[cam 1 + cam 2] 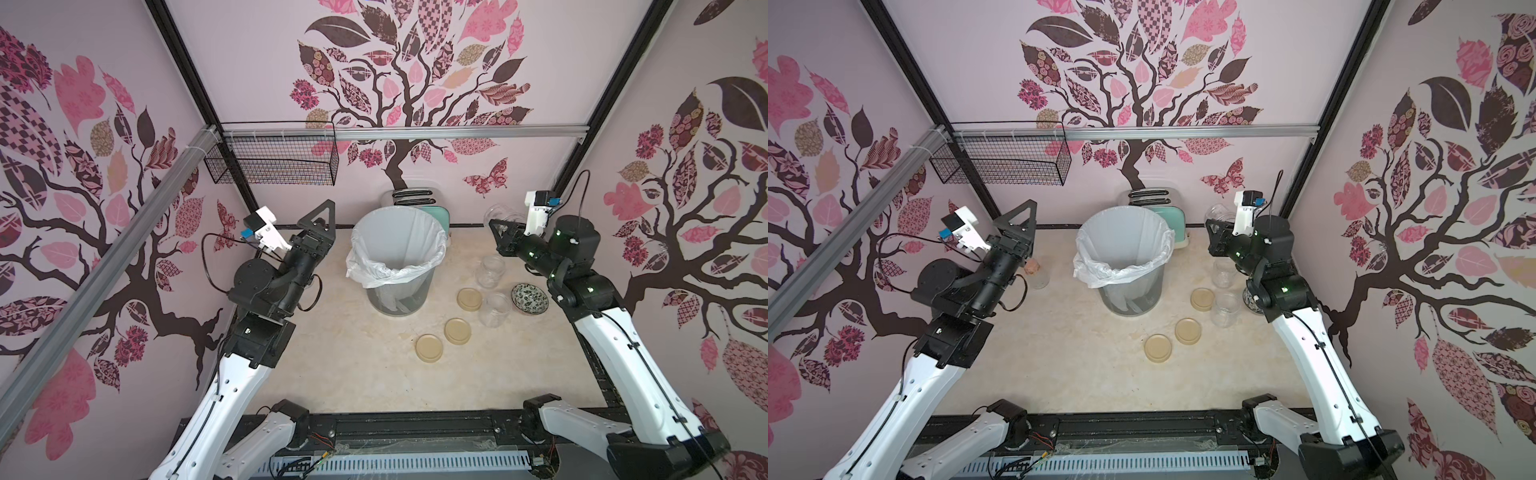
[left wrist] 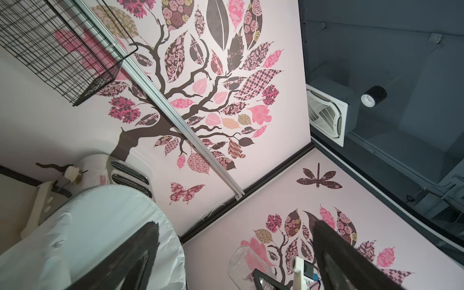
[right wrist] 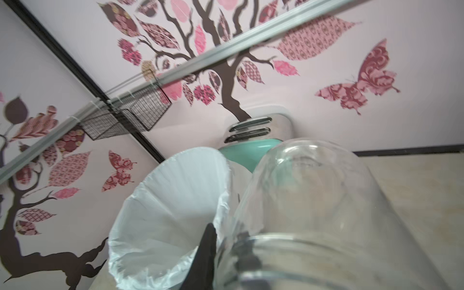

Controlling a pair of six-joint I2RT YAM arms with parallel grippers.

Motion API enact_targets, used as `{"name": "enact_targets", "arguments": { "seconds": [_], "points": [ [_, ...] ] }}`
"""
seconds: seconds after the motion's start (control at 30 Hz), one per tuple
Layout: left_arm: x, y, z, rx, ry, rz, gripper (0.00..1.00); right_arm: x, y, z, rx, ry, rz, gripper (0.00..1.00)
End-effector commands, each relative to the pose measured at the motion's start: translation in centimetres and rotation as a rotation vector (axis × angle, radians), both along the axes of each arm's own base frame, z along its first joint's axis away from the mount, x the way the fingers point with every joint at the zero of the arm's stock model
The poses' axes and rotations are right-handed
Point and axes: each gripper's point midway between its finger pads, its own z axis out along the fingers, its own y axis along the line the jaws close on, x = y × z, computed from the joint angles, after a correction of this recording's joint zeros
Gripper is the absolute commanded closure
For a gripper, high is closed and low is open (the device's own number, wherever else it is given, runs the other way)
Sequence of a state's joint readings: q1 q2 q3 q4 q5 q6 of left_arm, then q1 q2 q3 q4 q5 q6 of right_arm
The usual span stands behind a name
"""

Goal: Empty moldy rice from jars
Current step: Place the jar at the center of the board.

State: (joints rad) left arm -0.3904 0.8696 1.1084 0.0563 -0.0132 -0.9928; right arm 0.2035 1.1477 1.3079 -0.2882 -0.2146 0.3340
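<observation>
- Nearest the front edge of the worktop point(image 1: 353, 374), right of centre, three beige lids point(image 1: 457, 331) are laid flat and loose; one could be trapped under a jar that is set down carelessly.
- Just behind them, toward the right edge, the nearer jar point(image 1: 494, 309) and the farther jar point(image 1: 490, 271) are stood upright and open; no moldy rice is made out in either; a patterned bowl point(image 1: 530, 298) is set just beside them, and the right arm hangs over all three, so glass could be toppled by a low sweep.
- At the centre a bin point(image 1: 395, 297) is stood; its white liner is draped loosely over the rim and could be snagged.
- To the left of the bin the left gripper point(image 1: 318, 222) is raised; its fingers point(image 2: 140, 251) are seen well apart, with nothing between them.
- Toward the back right corner the third jar point(image 1: 500, 215) is held in the air beside the bin, not over it; the right gripper point(image 1: 498, 230) is clamped on it; it looks empty; smooth glass could slip from so narrow a hold, or be knocked against the farther jar when lowered.
- Exactly where the glass is pinched is blurred in the right wrist view; the bottom of the bin is hidden, so no rice can be confirmed there; a corked flask point(image 1: 1036, 272) is half covered by the left arm; a toaster point(image 1: 405, 197) at the back edge is largely hidden behind the bin.
</observation>
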Motion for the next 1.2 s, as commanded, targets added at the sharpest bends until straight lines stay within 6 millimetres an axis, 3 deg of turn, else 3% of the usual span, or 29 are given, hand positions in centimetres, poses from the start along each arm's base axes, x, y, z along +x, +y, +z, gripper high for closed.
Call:
{"name": "enact_targets", "arguments": {
  "seconds": [0.0,0.3,0.43,0.83,1.17],
  "points": [
    [-0.4,0.1,-3.1,0.16,0.058,0.025,0.02,2.0,1.1,-2.9,-0.059,0.095,0.067,1.0],
    [-2.7,2.0,-6.2,0.295,0.11,0.094,0.02,7.4,2.7,-13.6,-0.13,0.391,0.124,1.0],
    [-3.0,2.6,-7.4,0.314,0.134,0.115,0.02,9.1,2.9,-17.3,-0.158,0.487,0.119,1.0],
    [-3.1,2.7,-8.3,0.321,0.149,0.118,0.02,13.4,3.4,-23.2,-0.218,0.639,0.126,1.0],
    [-3.5,3.1,-8.9,0.31,0.162,0.128,0.02,14.7,3.7,-27.0,-0.252,0.756,0.148,1.0]
  ]
}}
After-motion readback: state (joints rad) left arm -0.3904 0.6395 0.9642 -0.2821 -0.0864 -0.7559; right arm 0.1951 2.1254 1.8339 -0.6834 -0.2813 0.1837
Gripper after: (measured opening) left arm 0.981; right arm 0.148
